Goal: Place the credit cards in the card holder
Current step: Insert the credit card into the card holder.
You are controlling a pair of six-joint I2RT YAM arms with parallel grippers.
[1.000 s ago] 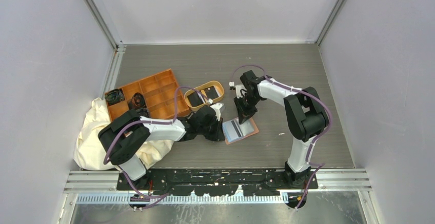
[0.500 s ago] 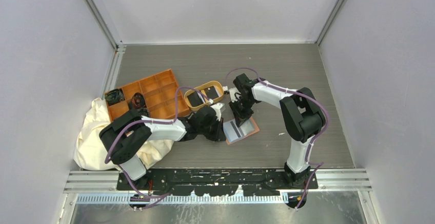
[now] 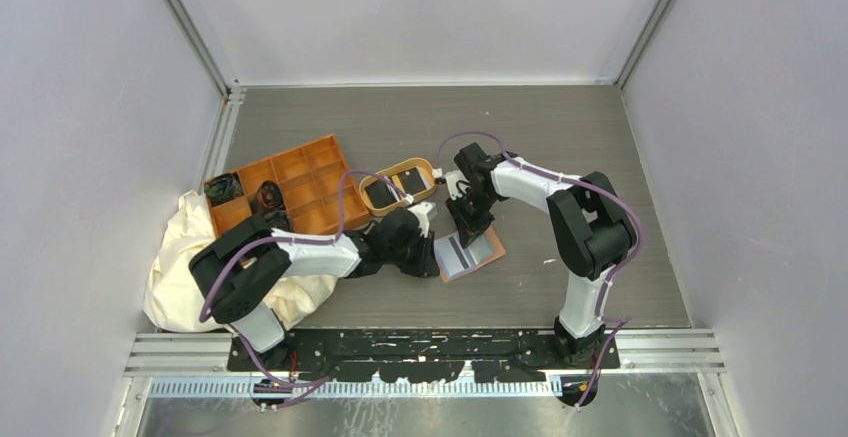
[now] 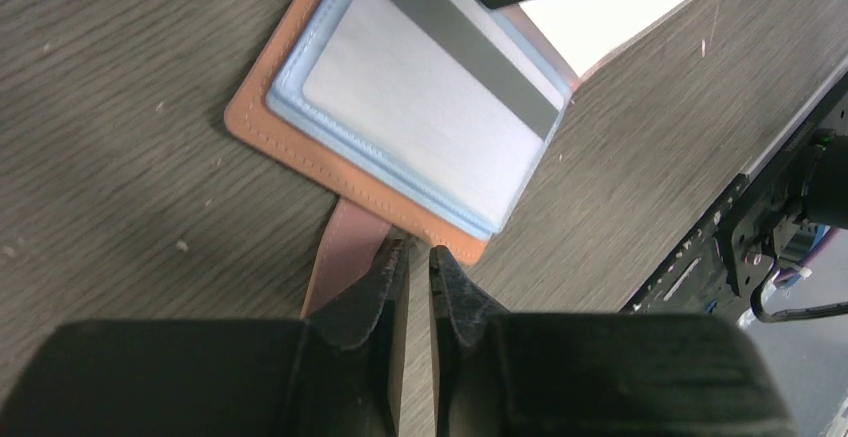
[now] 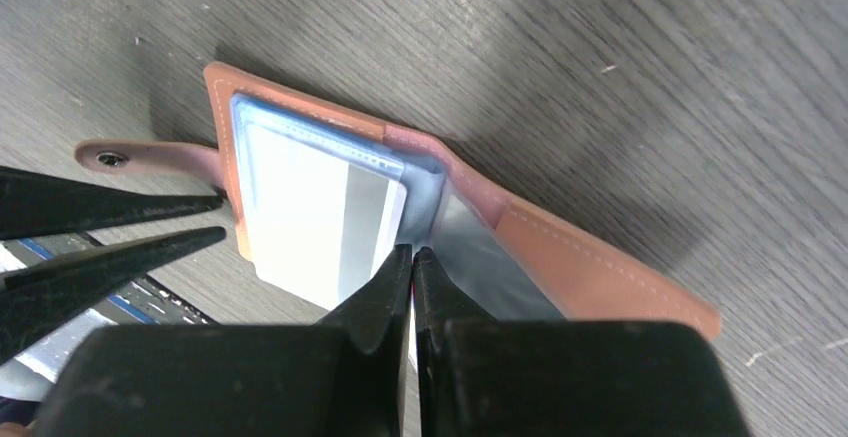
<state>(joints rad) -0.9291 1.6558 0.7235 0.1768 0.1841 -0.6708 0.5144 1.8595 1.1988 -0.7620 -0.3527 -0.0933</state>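
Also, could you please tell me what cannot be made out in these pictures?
Right wrist view: whether the right gripper pinches the card; its fingertips cover the contact.
Left wrist view: the snap tab's end, behind the left gripper.
Top view: any small print on the oval tray's contents, too small.

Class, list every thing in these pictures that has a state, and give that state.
Card holder: open on the table.
Striped card: lying in the holder, partly tucked in a bluish pocket.
Black card: loose in the oval tray.
Left end effector: nearly shut, empty, by the snap tab.
Right end effector: shut, tips at the striped card.
Cloth: crumpled.
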